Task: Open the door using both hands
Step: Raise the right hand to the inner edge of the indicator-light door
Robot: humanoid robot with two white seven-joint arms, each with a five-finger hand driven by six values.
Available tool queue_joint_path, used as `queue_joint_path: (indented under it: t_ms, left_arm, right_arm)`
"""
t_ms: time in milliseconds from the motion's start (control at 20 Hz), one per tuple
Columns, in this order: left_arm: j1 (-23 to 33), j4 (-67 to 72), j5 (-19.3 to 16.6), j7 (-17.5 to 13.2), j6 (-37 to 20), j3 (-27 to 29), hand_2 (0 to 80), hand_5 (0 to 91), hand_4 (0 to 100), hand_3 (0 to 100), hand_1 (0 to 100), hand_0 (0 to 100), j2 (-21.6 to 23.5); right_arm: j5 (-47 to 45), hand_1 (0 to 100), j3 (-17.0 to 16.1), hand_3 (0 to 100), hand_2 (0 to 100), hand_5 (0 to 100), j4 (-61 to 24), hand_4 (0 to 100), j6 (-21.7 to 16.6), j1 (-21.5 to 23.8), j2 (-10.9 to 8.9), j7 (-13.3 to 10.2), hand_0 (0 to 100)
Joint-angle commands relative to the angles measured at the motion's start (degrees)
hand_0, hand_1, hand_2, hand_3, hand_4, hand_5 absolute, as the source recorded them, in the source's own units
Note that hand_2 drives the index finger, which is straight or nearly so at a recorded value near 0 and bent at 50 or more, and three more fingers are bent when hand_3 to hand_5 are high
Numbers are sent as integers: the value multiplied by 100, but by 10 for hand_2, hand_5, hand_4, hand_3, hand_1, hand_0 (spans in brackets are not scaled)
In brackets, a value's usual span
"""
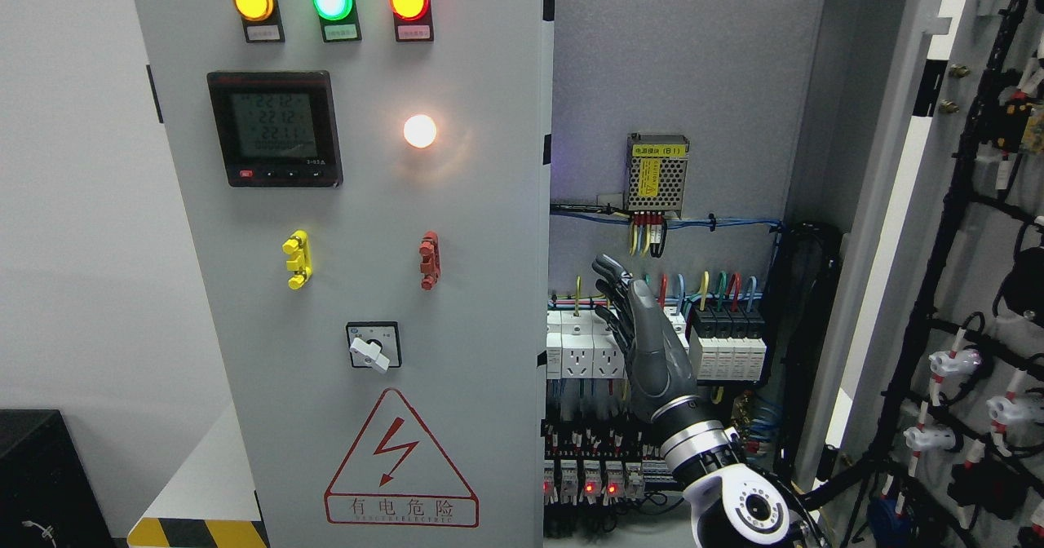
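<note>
- Grey cabinet (677, 83) interior fills the background, wired breakers (726, 344) inside.
- Nearest, the right hand (644, 344) hovers, fingers loose, holding nothing.
- Right door (962, 246) hangs swung wide; left door (342, 246) stands closed.
- Likely stiff, heavy steel: grip its free edge (546, 205).

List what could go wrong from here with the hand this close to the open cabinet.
The right hand, fingers extended, is raised in front of the white breaker row; it could bump a switch.

The coloured wires above could snag a fingertip.

The closed grey left door has lit lamps, so the panel looks powered.
</note>
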Motion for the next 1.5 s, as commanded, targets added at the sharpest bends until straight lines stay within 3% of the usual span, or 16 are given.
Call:
queue_joint_path:
  t_ms: [0, 501, 651, 901, 1452]
  left_arm:
    - [-3, 106, 10, -3, 322, 4, 0, 0, 0, 0, 0, 0, -37]
    - [-12, 80, -16, -3, 429, -40, 0, 0, 0, 0, 0, 0, -46]
    - [-12, 80, -7, -3, 438, -22, 0, 0, 0, 0, 0, 0, -90]
    - [-90, 80, -16, -3, 429, -40, 0, 0, 0, 0, 0, 0, -151]
    - [-117, 80, -7, -3, 429, -22, 0, 0, 0, 0, 0, 0, -160]
  right_arm:
    - [-349, 0, 12, 0, 0, 0, 211, 0, 51, -97, -58, 13, 0]
    - [-885, 0, 188, 0, 0, 0, 26, 0, 226, -334, -58, 39, 0]
    - [-991, 0, 206, 0, 0, 0, 35, 0, 366, -431, -58, 293, 0]
    - [-1254, 0, 197, 0, 0, 0, 52, 0, 595, -554, -66, 496, 0]
    - [-1430, 0, 188, 0, 0, 0, 87, 0, 595, -580, -198, 549, 0]
